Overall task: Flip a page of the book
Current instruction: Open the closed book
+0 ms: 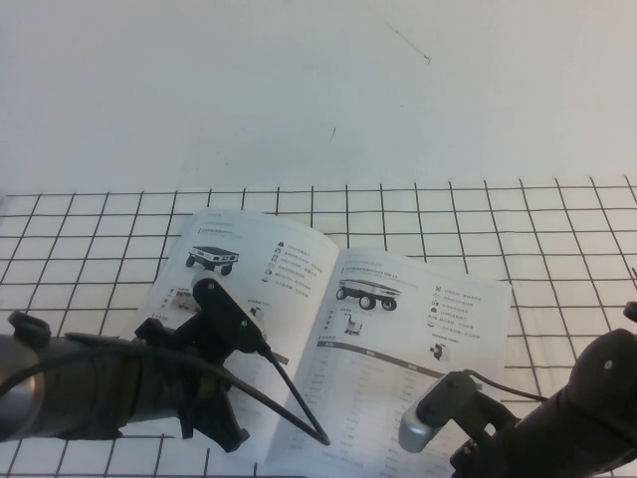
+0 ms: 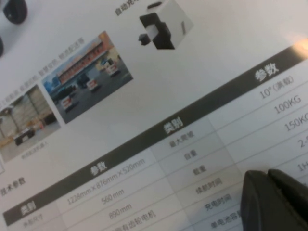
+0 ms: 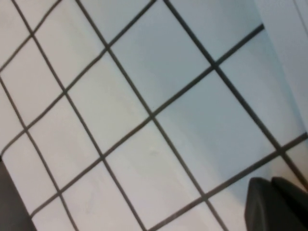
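Gridded white tabletop [image 1: 90,229] carries the book [image 1: 328,329] open at lower centre, its thin, glossy page [image 1: 418,358] likely light, floppy and slippery, best lifted at its outer edge; left gripper [image 2: 274,202] hovers together over print the high view blurs, right gripper [image 3: 276,204] together, lower right.

Surface: I saw a white cloth [image 3: 144,120] ruled with dark grid lines running diagonally across the view.
Right gripper [image 3: 272,204]: dark fingertips sat together at one corner, closed with nothing between them, over the cloth.
Edge strip: a paler band [image 3: 288,62] ran along one side.
Opposite corner: I noted a dark grey wedge [image 3: 12,202], identity unclear.
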`<state>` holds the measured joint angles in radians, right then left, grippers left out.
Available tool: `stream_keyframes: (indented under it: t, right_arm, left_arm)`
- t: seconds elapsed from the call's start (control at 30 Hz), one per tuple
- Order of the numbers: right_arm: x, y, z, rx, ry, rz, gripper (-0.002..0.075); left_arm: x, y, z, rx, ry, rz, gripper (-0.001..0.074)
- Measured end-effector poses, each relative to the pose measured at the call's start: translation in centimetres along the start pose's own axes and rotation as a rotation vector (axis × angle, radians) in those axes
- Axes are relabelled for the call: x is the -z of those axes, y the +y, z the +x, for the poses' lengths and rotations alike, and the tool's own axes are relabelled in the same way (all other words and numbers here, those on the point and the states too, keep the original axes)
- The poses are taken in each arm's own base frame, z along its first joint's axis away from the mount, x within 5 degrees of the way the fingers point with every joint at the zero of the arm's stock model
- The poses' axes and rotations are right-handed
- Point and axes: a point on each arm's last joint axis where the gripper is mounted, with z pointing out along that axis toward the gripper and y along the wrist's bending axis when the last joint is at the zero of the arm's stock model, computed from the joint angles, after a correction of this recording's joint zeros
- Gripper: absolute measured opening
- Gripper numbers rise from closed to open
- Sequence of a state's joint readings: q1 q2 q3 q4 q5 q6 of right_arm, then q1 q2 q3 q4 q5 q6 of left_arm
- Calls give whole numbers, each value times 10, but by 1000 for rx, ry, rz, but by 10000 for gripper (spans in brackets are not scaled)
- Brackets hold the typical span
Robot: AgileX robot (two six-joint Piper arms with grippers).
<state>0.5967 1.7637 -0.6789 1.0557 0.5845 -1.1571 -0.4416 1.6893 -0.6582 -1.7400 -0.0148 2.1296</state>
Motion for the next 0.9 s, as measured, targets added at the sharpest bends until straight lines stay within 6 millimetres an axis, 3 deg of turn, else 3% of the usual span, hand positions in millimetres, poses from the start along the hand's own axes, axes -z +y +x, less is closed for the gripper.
stream_keyframes:
  t: [0.5, 0.67, 0.9]
  right_arm:
    - [0, -4, 1, -100, 12, 61, -1]
    - [0, -4, 0, -114, 3, 70, -1]
    - [4, -6, -13, -96, -50, 100, -1]
  left_arm:
    - [0, -10, 5, 89, -14, 83, -3]
    - [1, -19, 3, 149, -34, 183, -3]
    - [3, -27, 8, 163, 32, 275, -3]
